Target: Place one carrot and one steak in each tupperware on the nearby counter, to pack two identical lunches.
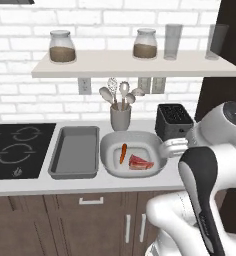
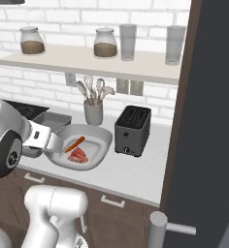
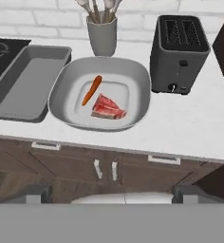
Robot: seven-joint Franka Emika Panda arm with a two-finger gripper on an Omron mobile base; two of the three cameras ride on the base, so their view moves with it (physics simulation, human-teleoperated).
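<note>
Nearest: arm, white with dark joints, rising low in both base views, hand pulled back over counter edge. Gripper with jaws spread wide, nothing between them; finger tips showing at far left and far right of hand view bottom, above cabinet fronts. From left: black stovetop set into counter. Just beside it, grey rectangular tray, shallow, lying bare inside. Next right, close against tray, lighter rounded basin. Inside basin: carrot on left, lying roughly front to back with slight tilt; steak to its right and nearer front rim, close to carrot, contact not resolvable. Behind basin, grey utensil holder upright with spoons and whisk. Right of basin, black toaster, apart from basin. Bare counter further right, ending at dark tall panel. Above, shelf on white brick wall: two lidded jars with brown contents, two clear glasses to right. Below counter, brown cabinets with white bar handles.
</note>
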